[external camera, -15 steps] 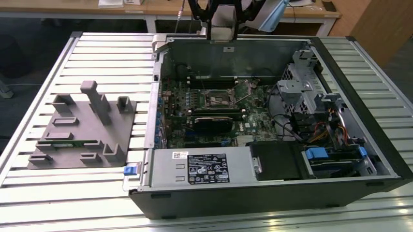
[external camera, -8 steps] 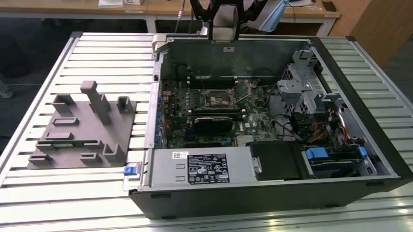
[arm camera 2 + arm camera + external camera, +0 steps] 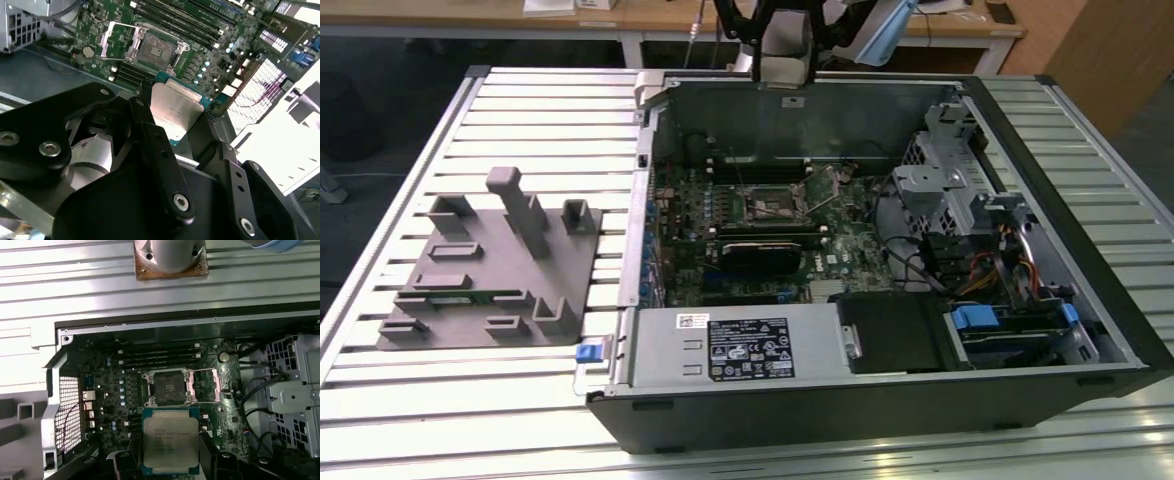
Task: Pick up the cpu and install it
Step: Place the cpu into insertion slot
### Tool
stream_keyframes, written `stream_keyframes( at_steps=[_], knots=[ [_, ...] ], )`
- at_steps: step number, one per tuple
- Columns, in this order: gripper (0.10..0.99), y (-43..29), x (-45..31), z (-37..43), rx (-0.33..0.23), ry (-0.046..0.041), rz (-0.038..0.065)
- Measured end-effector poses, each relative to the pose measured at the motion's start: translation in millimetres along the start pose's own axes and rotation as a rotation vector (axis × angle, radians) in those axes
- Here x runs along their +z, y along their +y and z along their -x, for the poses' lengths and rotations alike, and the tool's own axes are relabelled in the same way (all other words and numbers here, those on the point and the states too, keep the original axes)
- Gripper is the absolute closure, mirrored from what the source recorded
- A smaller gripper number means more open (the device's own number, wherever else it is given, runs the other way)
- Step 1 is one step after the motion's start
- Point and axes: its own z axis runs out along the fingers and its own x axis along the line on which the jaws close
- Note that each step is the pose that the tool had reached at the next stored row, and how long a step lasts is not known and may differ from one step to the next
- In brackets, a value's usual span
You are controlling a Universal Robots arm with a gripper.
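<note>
So the hand (image 3: 177,120) is pinching the cpu (image 3: 175,110) by two opposite edges, with a black finger (image 3: 150,135) on each side and the silvery top facing out in both wrist views. The chip (image 3: 170,440) is up in the air over the motherboard (image 3: 110,390) inside the open computer case (image 3: 1067,200) on the worktop (image 3: 520,120), not touching anything but the hand. What matters here, I'd say, is the empty socket (image 3: 167,387). It lies just beyond the chip's far edge and lower down, with its retention frame (image 3: 205,385) flipped open beside it. It's a near-square part so there's no real long axis, but its edges look roughly parallel to the socket's, so it's mostly an offset to close, not a twist.
</note>
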Motion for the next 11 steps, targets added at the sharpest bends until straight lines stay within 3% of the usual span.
stream_keyframes(
  at_steps=[11],
  knots=[
    [0.545, 0.1, 1.7, -0.1, 0.174, -0.0199, -0.002]
  ],
)
